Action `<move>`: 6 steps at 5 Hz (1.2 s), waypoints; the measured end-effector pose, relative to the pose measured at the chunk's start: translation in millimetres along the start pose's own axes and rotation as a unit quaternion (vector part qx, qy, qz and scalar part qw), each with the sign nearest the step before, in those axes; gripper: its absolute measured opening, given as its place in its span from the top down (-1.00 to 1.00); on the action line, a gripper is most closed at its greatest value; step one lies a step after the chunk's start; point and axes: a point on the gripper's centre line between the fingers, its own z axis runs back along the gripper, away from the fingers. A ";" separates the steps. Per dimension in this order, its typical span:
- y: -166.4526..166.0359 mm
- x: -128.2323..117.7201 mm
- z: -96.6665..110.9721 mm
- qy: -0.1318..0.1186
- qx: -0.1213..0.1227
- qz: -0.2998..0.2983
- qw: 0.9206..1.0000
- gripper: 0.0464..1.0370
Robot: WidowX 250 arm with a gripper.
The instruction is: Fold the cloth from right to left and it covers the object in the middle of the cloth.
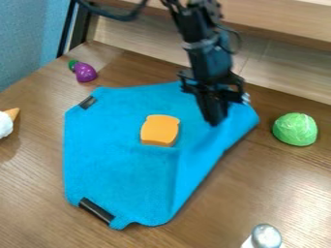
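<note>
Hanging over the blue cloth's (116,169) upper right part: gripper (216,121), fingers narrow, close together; can't tell whether fabric is pinched. Cloth on table (259,193), creased along its right side. Orange block (160,130) exposed near its middle.

Brown woodgrain desk (239,198), kinda shiny at 4 o'clock, blue wall (32,41) at 10, pale wood panel (284,70) around 1.
</note>
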 end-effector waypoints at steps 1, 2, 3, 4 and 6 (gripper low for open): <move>21.6 -8.3 17.3 0.000 0.017 0.032 0.999 0.98; 47.5 -18.2 34.3 0.001 0.035 0.062 0.997 0.98; 71.0 -25.1 48.2 0.010 0.049 0.086 0.995 0.98; 93.7 -31.2 52.5 0.012 0.045 0.110 0.993 0.98; 131.2 -38.1 49.9 0.023 0.038 0.137 0.990 0.98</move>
